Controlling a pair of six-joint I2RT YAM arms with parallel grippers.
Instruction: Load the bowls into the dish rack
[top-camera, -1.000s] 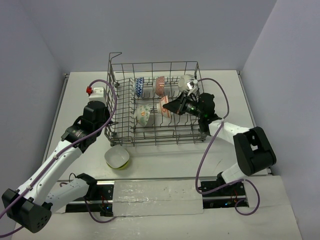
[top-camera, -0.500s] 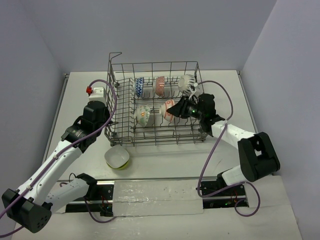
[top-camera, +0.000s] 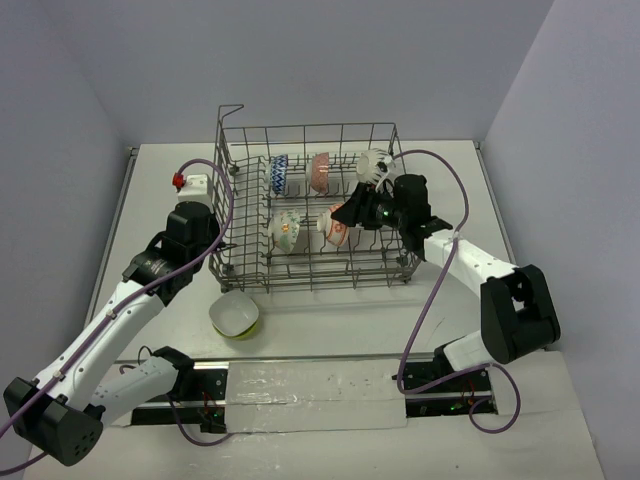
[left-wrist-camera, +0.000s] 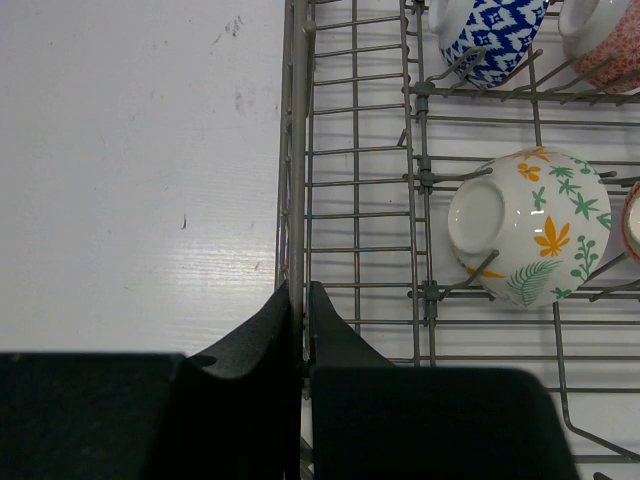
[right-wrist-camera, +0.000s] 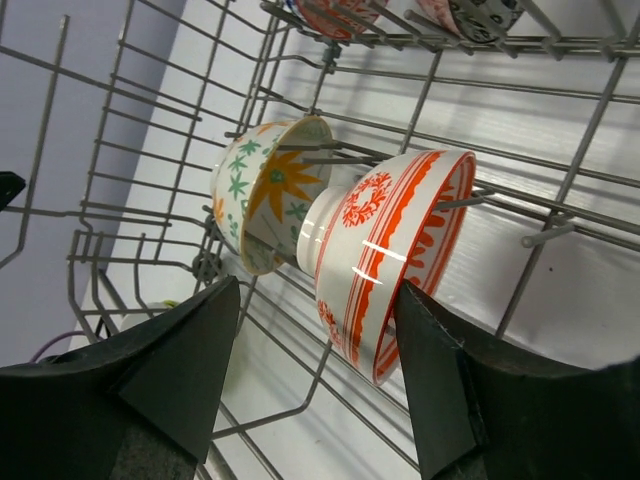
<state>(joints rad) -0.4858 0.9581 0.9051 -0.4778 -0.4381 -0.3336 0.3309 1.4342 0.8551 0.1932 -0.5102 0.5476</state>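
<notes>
The grey wire dish rack stands mid-table. In it, on edge between tines, are a blue-white bowl, a pink-red bowl, a white bowl with dark marks, a yellow-floral bowl and a red-orange bowl. A lime-green bowl sits upright on the table in front of the rack. My right gripper is open, its fingers either side of the red-orange bowl, which rests on the tines. My left gripper is shut on the rack's left rim wire.
Purple cables loop from both arms over the rack's sides. The table's left rail and the side walls run close by. Upright tines stick up around the right fingers.
My right gripper has opened and let go of the red-orange bowl, which now leans beside the yellow-floral one. The right arm shifted slightly toward the back. The left arm has not moved.
</notes>
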